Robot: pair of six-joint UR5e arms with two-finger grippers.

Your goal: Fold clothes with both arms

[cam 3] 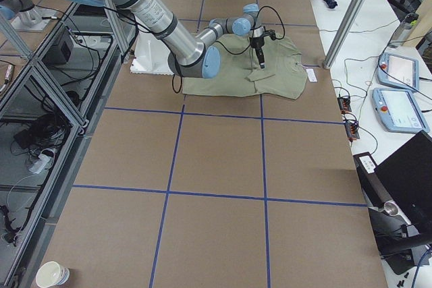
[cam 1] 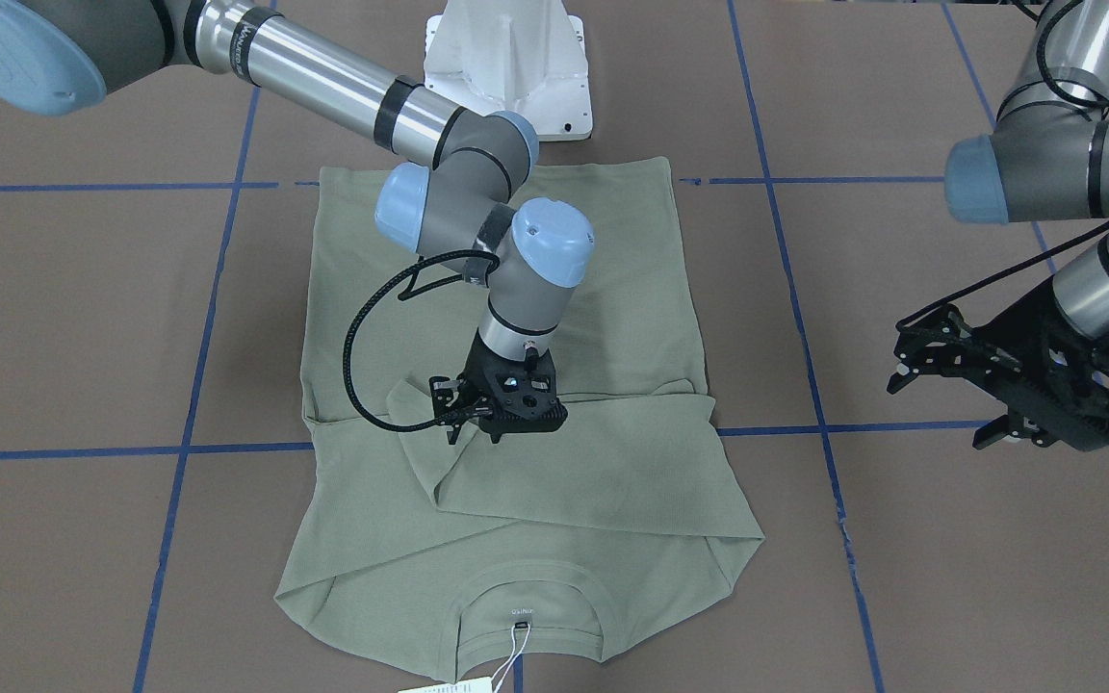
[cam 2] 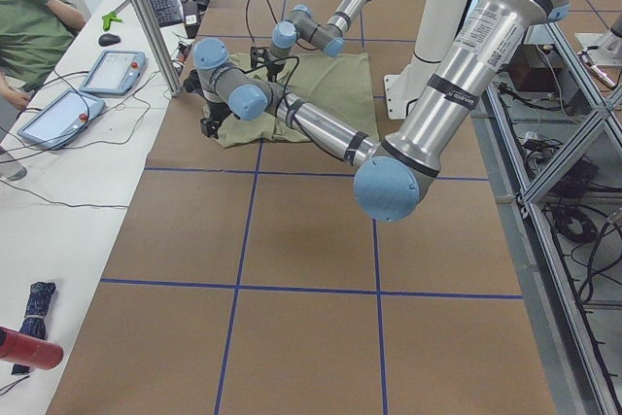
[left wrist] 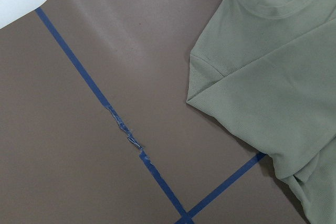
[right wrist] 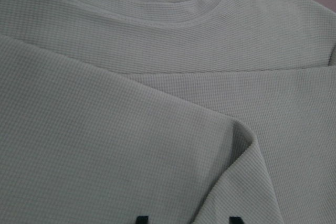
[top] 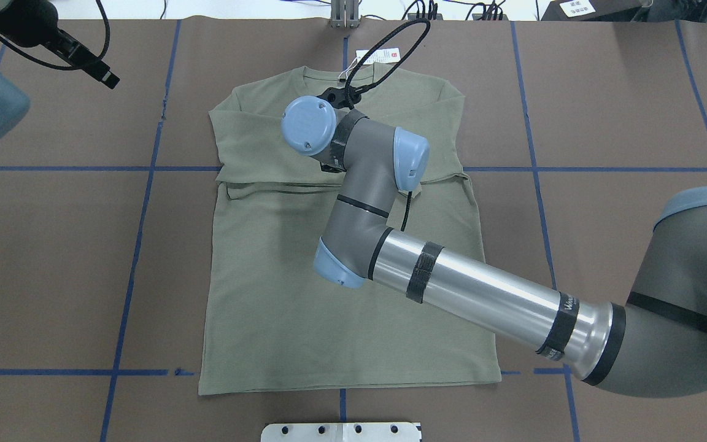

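Note:
The olive-green shirt [cam 1: 554,520] lies flat on the brown table, its collar away from the robot base and both sleeves folded across the chest [top: 280,294]. A white hang tag [cam 1: 449,686] trails from the collar. My right gripper [cam 1: 475,435] hangs just over the crossed sleeves near the shirt's middle. In the right wrist view its fingertips [right wrist: 140,219] stand apart above the cloth, so it is open and holds nothing. My left gripper [cam 1: 941,411] is raised over bare table beside the shirt, open and empty. The left wrist view shows mostly bare table, with the shirt's collar and shoulder [left wrist: 273,66] at its right side.
The white pedestal base [cam 1: 506,67] stands just behind the shirt's hem. Blue tape lines [top: 139,245] grid the table. A seated person [cam 2: 29,17] and control tablets [cam 3: 398,72] are at the side bench beyond the collar end. A paper cup [cam 3: 52,274] sits at a far corner.

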